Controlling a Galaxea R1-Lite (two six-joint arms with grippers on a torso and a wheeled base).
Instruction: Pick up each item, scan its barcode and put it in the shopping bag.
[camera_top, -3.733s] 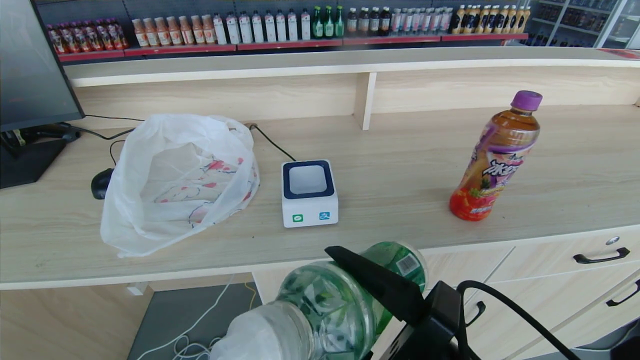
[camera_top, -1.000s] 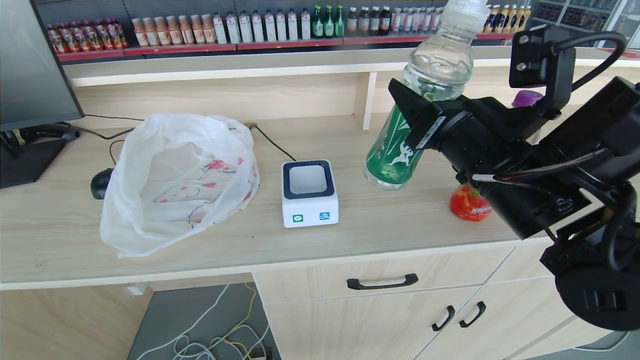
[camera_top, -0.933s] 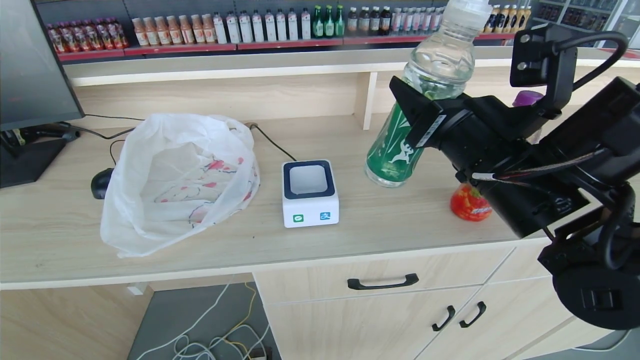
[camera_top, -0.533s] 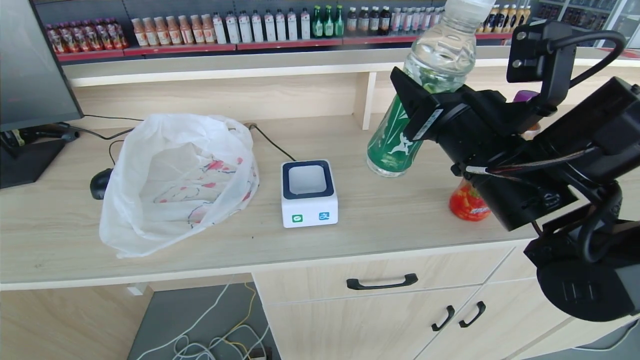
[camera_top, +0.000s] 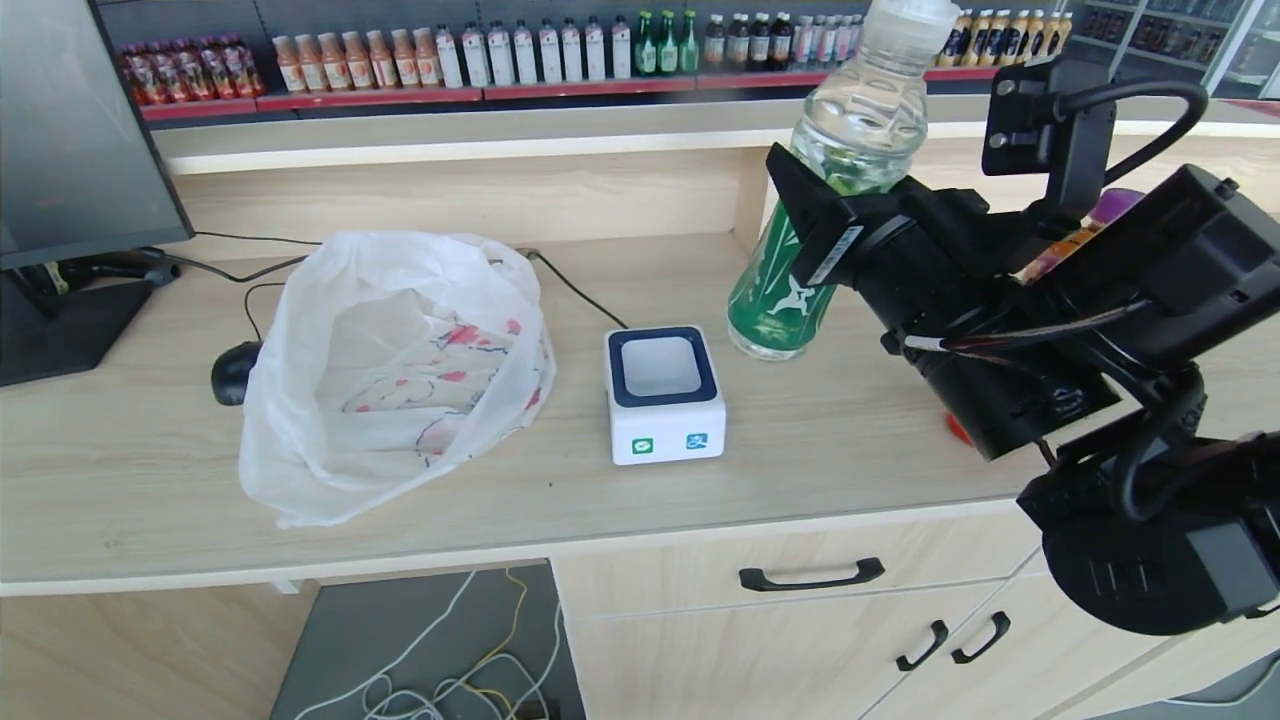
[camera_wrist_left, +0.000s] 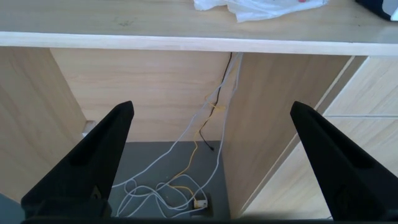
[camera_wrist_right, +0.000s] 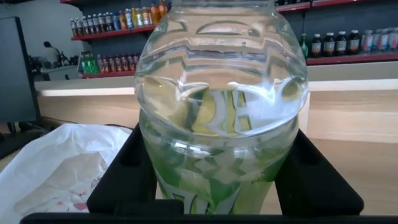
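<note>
Found the bottle (camera_top: 785, 300) pinched in the right gripper (camera_top: 828, 205), fingers pressed on either side of it where the green label met the clear shoulder, white cap up and leaning slightly to the right. Saw its base to the right of and just behind the scanner (camera_top: 663, 393), over the desk (camera_top: 850, 450); could not tell whether it touched the wood. Confirmed the hold in the right wrist view: clear shoulder of the bottle (camera_wrist_right: 221, 106) close to the lens, black fingers (camera_wrist_right: 124, 168) flanking it and closed tight on its body. Found the bag (camera_top: 395, 360) lying open on the desk left of the scanner, well apart from the bottle, with a mouse (camera_top: 232, 370) just beside it on its left. Made out a tea bottle (camera_top: 1075, 240) behind the right arm, mostly hidden. Saw the left gripper (camera_wrist_left: 211, 155) spread wide, holding nothing, below the desk edge and above cables (camera_wrist_left: 214, 106) running down to the floor, with an edge of the bag (camera_wrist_left: 261, 7) at the desk's front.
</note>
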